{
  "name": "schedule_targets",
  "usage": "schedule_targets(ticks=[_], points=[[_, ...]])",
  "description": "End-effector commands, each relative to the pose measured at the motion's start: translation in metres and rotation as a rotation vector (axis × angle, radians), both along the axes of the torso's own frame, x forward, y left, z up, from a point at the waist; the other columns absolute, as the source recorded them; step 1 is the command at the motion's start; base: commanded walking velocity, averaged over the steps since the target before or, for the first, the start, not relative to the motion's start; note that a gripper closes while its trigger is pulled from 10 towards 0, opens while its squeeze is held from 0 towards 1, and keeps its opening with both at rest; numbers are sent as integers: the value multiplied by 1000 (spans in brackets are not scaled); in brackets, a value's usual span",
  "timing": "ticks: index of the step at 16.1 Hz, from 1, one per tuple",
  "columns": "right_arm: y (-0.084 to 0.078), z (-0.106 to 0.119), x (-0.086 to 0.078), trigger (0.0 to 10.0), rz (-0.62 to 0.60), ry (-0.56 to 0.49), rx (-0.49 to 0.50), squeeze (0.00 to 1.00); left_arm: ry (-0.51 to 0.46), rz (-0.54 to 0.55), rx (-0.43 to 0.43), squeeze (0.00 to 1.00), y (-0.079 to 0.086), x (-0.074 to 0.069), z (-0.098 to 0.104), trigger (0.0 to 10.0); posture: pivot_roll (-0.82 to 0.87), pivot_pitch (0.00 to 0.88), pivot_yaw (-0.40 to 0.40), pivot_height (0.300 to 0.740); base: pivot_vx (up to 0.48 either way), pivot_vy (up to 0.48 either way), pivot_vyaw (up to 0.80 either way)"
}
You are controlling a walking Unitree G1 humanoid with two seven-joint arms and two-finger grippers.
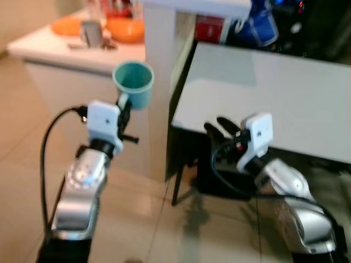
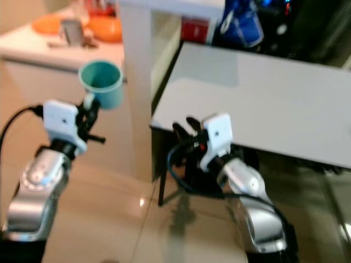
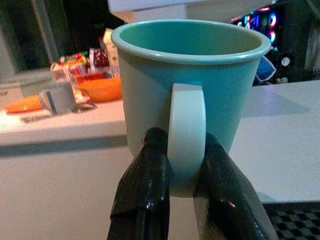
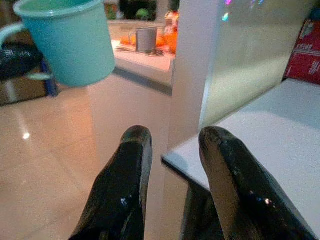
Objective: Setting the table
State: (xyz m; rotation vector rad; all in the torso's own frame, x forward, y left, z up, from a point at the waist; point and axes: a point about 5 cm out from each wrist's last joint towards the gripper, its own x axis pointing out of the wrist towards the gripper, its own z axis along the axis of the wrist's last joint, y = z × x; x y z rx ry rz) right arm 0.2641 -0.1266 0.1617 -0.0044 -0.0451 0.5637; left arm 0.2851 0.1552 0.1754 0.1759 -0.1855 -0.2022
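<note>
Above the tiled floor (image 1: 148, 219), upright — a teal mug (image 1: 134, 83), empty. Left gripper (image 3: 185, 167) pinches its pale handle from the side; right gripper (image 4: 172, 142) — fingers parted, holding nothing.

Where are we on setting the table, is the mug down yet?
Not yet. Done: the teal mug is picked up, the left gripper shut on its handle. In hand: it is held in the air beside the white table, near its corner. Left: setting it on the table. The right gripper is open, holding nothing.
</note>
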Motion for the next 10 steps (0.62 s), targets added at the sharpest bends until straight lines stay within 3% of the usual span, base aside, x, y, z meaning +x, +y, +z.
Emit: schedule_targets(ticks=[1,4,10], points=[[-4,5,2,10000,-22,-22,-2,0,-25,-25,16,0,-5,0,4,10000,40,0,-32,740,0,-461,794],[-5,5,3,10000,-24,-23,-8,0,-29,-28,17,0,-6,3,5,10000,42,0,-37,740,0,-460,794],[-8,3,6,10000,-84,-17,-11,0,-32,-25,20,0,-6,7,4,10000,41,0,-37,740,0,-463,0]])
